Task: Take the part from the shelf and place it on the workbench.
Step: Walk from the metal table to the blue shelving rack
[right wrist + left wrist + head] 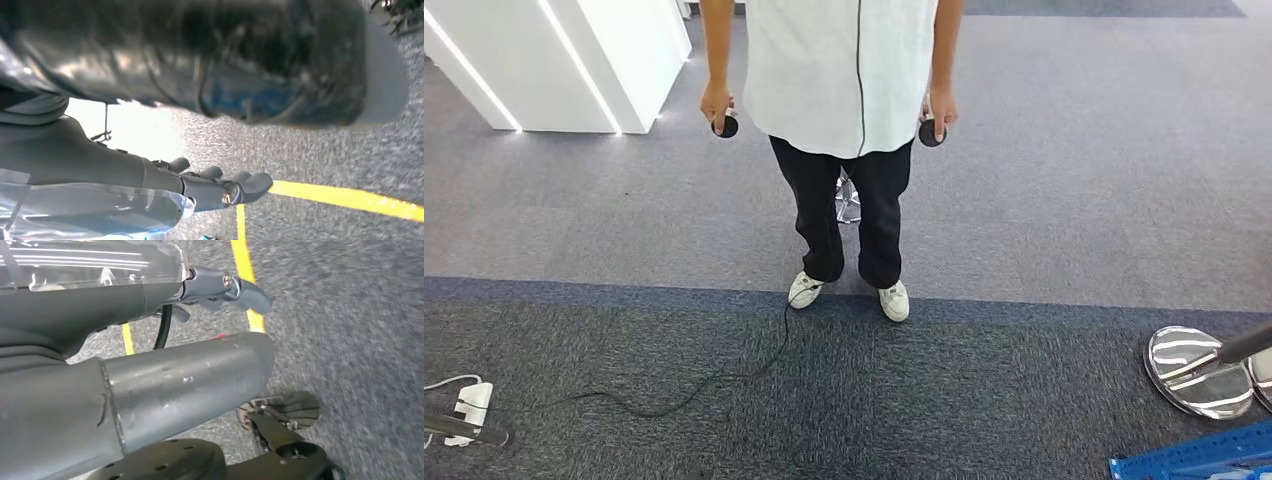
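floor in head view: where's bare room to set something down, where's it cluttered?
Free: grey carpet right of the person, up to the picture's edge; also the stretch between the white pillar and the person. Crowded: near strip, with the black cable, white plug, mirror discs and blue rack.

Path ahead: blocked centre, open carpet either side.
Person (839, 150) stands mid-floor with a cable (724, 375) trailing off one shoe; white pillar (554, 60) far left, mirror discs (1199, 370) and blue rack (1194, 455), possibly shelving, at right.
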Controlling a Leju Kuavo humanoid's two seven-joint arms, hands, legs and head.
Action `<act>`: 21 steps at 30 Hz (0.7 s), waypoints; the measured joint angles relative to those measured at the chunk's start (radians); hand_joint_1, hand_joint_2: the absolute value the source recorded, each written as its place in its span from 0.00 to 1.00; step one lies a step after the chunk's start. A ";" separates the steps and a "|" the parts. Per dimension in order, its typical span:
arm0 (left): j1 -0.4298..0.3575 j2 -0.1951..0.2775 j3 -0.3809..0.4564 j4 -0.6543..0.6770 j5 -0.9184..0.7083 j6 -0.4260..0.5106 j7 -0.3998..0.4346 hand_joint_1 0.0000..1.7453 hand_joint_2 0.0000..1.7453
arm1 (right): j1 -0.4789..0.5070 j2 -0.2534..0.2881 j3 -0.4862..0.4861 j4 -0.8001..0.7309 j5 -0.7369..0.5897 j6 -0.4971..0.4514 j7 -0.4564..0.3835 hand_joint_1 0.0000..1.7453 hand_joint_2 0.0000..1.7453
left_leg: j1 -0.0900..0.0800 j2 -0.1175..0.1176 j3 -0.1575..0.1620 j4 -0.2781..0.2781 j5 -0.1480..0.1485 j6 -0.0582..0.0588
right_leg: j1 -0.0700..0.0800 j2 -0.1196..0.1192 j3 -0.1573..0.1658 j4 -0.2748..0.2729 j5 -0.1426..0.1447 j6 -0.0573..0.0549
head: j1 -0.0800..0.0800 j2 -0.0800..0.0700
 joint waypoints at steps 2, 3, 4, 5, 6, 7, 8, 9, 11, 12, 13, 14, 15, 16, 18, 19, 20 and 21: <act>0.004 0.000 0.001 0.000 0.001 0.000 0.001 0.00 0.00 | -0.002 0.000 -0.001 0.000 0.001 0.000 0.000 0.00 0.00 | 0.000 -0.029 -0.067 0.137 -0.062 -0.002 | 0.003 0.023 -0.001 0.001 0.000 -0.006 | -0.001 0.000; 0.007 -0.001 0.002 0.000 0.001 0.000 0.001 0.00 0.00 | -0.002 0.000 -0.001 0.000 0.001 0.000 0.000 0.00 0.00 | 0.000 -0.032 -0.094 0.186 -0.073 -0.002 | 0.004 0.037 0.000 0.001 -0.001 -0.007 | -0.001 0.000; 0.008 -0.001 0.004 0.000 0.001 0.000 0.001 0.00 0.00 | -0.001 0.000 -0.002 0.000 0.001 0.000 0.000 0.00 0.00 | 0.000 -0.033 -0.104 0.198 -0.062 -0.001 | 0.006 0.052 0.001 0.003 -0.001 -0.008 | -0.001 0.000; 0.008 -0.001 0.005 0.000 0.001 0.000 0.002 0.00 0.00 | -0.001 0.000 -0.002 0.000 0.001 0.000 0.000 0.00 0.00 | 0.000 -0.036 -0.097 0.171 -0.031 0.002 | 0.007 0.068 0.002 0.005 -0.002 -0.007 | -0.001 0.000; 0.008 -0.001 0.007 0.000 0.001 0.000 0.002 0.00 0.00 | -0.001 0.000 -0.003 0.000 0.001 0.000 0.000 0.00 0.00 | 0.000 -0.042 -0.077 0.117 0.008 0.006 | 0.007 0.082 0.003 0.006 -0.003 -0.007 | -0.001 0.000; 0.008 -0.001 0.008 0.000 0.001 0.000 0.002 0.00 0.00 | -0.001 0.000 -0.003 0.000 0.002 0.000 0.000 0.00 0.00 | -0.001 -0.048 -0.057 0.066 0.041 0.010 | 0.007 0.092 0.004 0.007 -0.004 -0.006 | -0.001 0.000; 0.007 -0.001 0.008 0.000 0.001 0.000 0.002 0.00 0.00 | -0.001 0.000 -0.003 0.000 0.002 0.000 0.000 0.00 0.00 | -0.001 -0.053 -0.042 0.030 0.062 0.012 | 0.007 0.098 0.004 0.008 -0.004 -0.005 | -0.001 0.000; 0.007 -0.001 0.008 0.000 0.001 0.000 0.002 0.00 0.00 | -0.001 0.000 -0.003 0.000 0.002 0.000 0.000 0.00 0.00 | -0.001 -0.058 -0.035 0.013 0.071 0.013 | 0.007 0.101 0.004 0.009 -0.004 -0.005 | -0.001 0.000; 0.006 0.000 0.009 0.000 0.001 0.000 0.003 0.00 0.00 | -0.001 0.001 -0.004 0.000 0.002 0.000 0.000 0.00 0.00 | -0.003 -0.074 -0.024 -0.017 0.078 0.017 | 0.004 0.113 0.000 0.010 -0.004 0.002 | -0.001 0.000; 0.006 0.000 0.011 0.000 0.000 0.000 0.004 0.00 0.00 | 0.001 0.001 -0.004 0.000 0.002 0.000 0.000 0.00 0.00 | -0.002 -0.080 -0.012 -0.048 0.086 0.025 | 0.002 0.120 -0.005 0.011 -0.004 0.011 | -0.001 0.000; 0.005 0.000 0.012 0.000 0.000 0.000 0.006 0.00 0.00 | 0.003 0.001 -0.005 0.000 0.002 0.000 0.000 0.00 0.00 | -0.002 -0.083 -0.001 -0.078 0.094 0.033 | 0.002 0.111 -0.012 0.018 -0.009 0.021 | 0.000 0.000; 0.004 0.000 0.013 0.000 0.000 0.000 0.007 0.00 0.00 | 0.004 0.002 -0.006 0.000 0.002 0.000 0.000 0.00 0.00 | -0.002 -0.081 0.009 -0.106 0.101 0.042 | 0.002 0.095 -0.027 0.039 -0.023 0.031 | 0.001 0.000; 0.004 -0.001 0.014 0.000 0.000 0.000 0.008 0.00 0.00 | 0.004 0.002 -0.007 0.000 0.002 0.000 0.001 0.00 0.00 | 0.000 -0.064 0.013 -0.114 0.106 0.048 | 0.004 0.066 -0.048 0.078 -0.047 0.035 | 0.002 0.000; 0.006 -0.001 0.014 0.000 0.000 0.000 0.008 0.00 0.00 | 0.003 0.002 -0.007 0.000 0.002 0.000 0.001 0.00 0.00 | -0.001 -0.049 0.014 -0.117 0.106 0.051 | 0.004 0.040 -0.078 0.138 -0.079 0.037 | 0.002 0.000; 0.009 -0.001 0.016 0.000 -0.001 0.001 0.008 0.00 0.00 | 0.000 0.002 -0.007 0.000 0.003 0.000 0.001 0.00 0.00 | -0.002 -0.018 0.015 -0.116 0.103 0.052 | 0.001 0.024 -0.137 0.255 -0.122 0.045 | 0.003 0.000; 0.009 -0.001 0.016 0.000 -0.002 0.001 0.008 0.00 0.00 | 0.000 0.002 -0.007 0.000 0.003 0.000 0.002 0.00 0.00 | -0.002 -0.004 0.016 -0.116 0.101 0.051 | -0.002 0.021 -0.147 0.274 -0.118 0.049 | 0.003 0.000; 0.009 -0.002 0.017 0.000 -0.002 0.002 0.009 0.00 0.00 | 0.001 0.002 -0.008 0.000 0.004 0.000 0.002 0.00 0.00 | -0.001 0.009 0.018 -0.115 0.098 0.048 | -0.005 0.017 -0.136 0.251 -0.095 0.052 | 0.003 0.000; 0.008 -0.002 0.017 0.000 -0.002 0.002 0.009 0.00 0.00 | 0.002 0.002 -0.008 0.000 0.004 0.000 0.002 0.00 0.00 | 0.000 0.020 0.021 -0.114 0.095 0.045 | -0.008 0.007 -0.105 0.194 -0.060 0.055 | 0.003 0.000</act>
